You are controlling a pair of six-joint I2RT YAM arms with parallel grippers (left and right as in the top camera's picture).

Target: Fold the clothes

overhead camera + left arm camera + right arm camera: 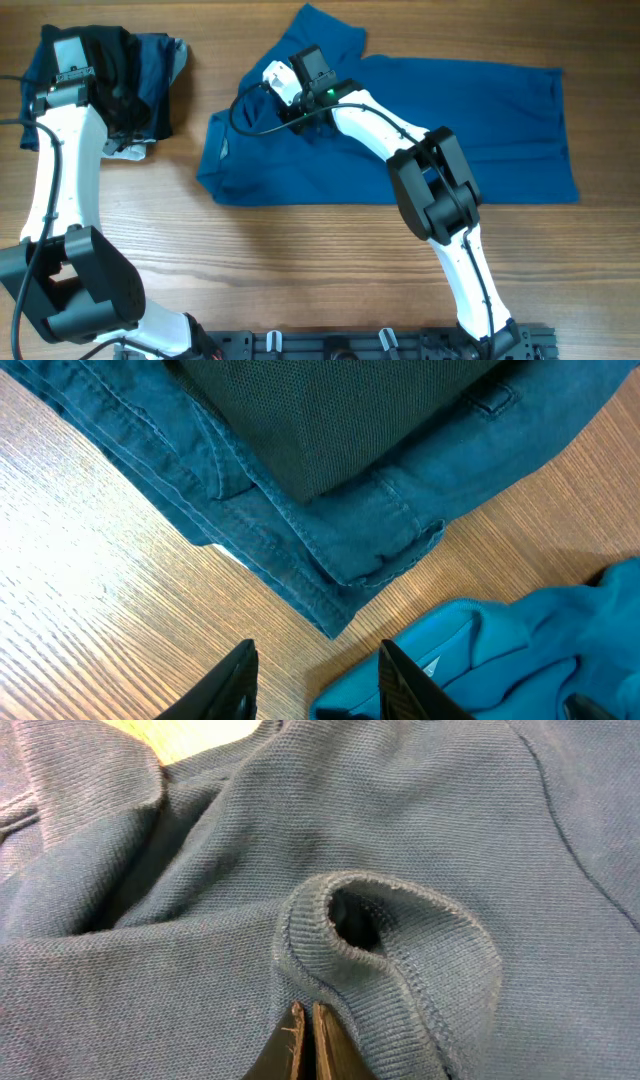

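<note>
Overhead, the blue polo shirt (480,130) lies spread on the wooden counter (300,270), running from the upper middle of the frame to the right edge. Its body is fairly flat on the right. The left end is rumpled, and one sleeve juts toward the top of the frame.

The right arm (430,185) rises from the bottom edge and bends left over the shirt, its wrist above the rumpled part beside that sleeve. In the right wrist view the right jaws are pressed together, and their dark fingertips (322,1042) sit at the bottom middle of the frame. Directly above them a ribbed, stitched cuff (400,935) of the shirt curls up into an open loop. The cuff touches the tips, but whether any cloth is nipped between them cannot be told.

The left arm (60,150) stands along the left edge, its wrist at the upper left over a pile of folded pieces: a black garment (110,55) on top of a denim-blue one (160,85). In the left wrist view the left jaws stand apart, with bare wood between the two fingertips (235,680) and nothing held. The denim piece's hemmed corner (330,610) lies just above them in the frame, apart from the tips.
</note>
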